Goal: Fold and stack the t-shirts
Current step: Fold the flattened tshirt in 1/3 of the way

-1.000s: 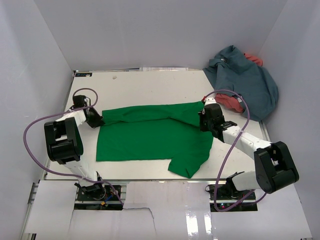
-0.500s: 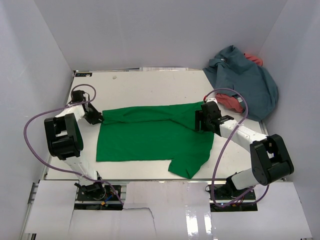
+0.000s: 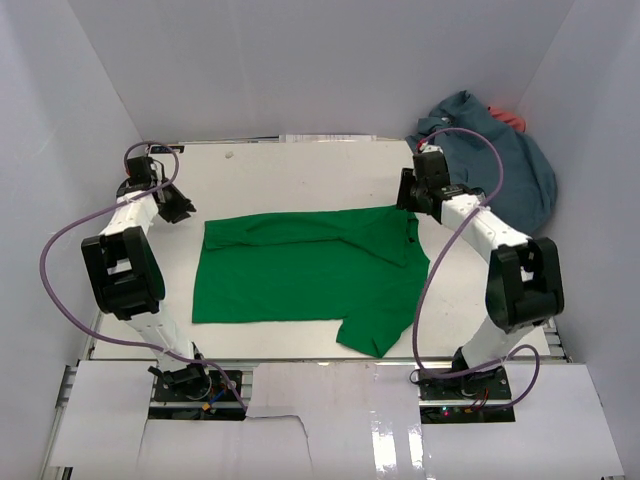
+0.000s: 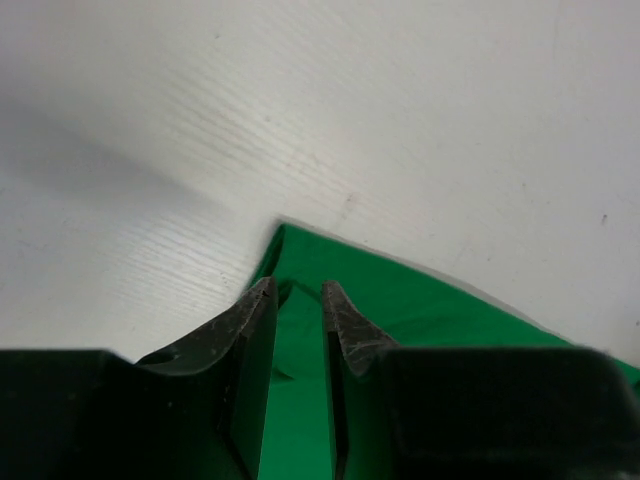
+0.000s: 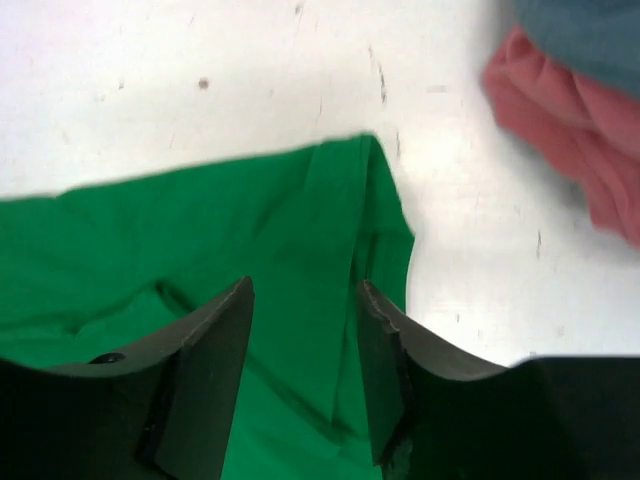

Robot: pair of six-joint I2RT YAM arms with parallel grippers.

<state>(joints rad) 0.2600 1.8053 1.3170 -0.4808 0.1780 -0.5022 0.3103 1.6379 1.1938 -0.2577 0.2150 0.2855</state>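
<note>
The green t-shirt (image 3: 300, 270) lies on the white table (image 3: 300, 170) with its far part folded over toward the front, one sleeve hanging toward the front edge. My left gripper (image 3: 183, 211) hovers just off its far left corner, jaws slightly open with nothing between them; in the left wrist view green cloth (image 4: 420, 300) shows under the left gripper (image 4: 297, 287). My right gripper (image 3: 408, 200) is open above the far right corner, and in the right wrist view the right gripper (image 5: 305, 287) is empty over green cloth (image 5: 200, 230). The blue-grey t-shirt (image 3: 500, 160) lies crumpled at the back right over the coral t-shirt (image 3: 508, 116).
White walls (image 3: 90, 90) close in the table on the left, back and right. Purple cables (image 3: 60, 260) loop beside each arm. The coral cloth (image 5: 570, 110) and blue-grey cloth (image 5: 580, 30) lie close to the right of the right gripper.
Both grippers have opened, let go of the green shirt's far corners and pulled back toward the far side. The shirt's far edge has settled flat.
</note>
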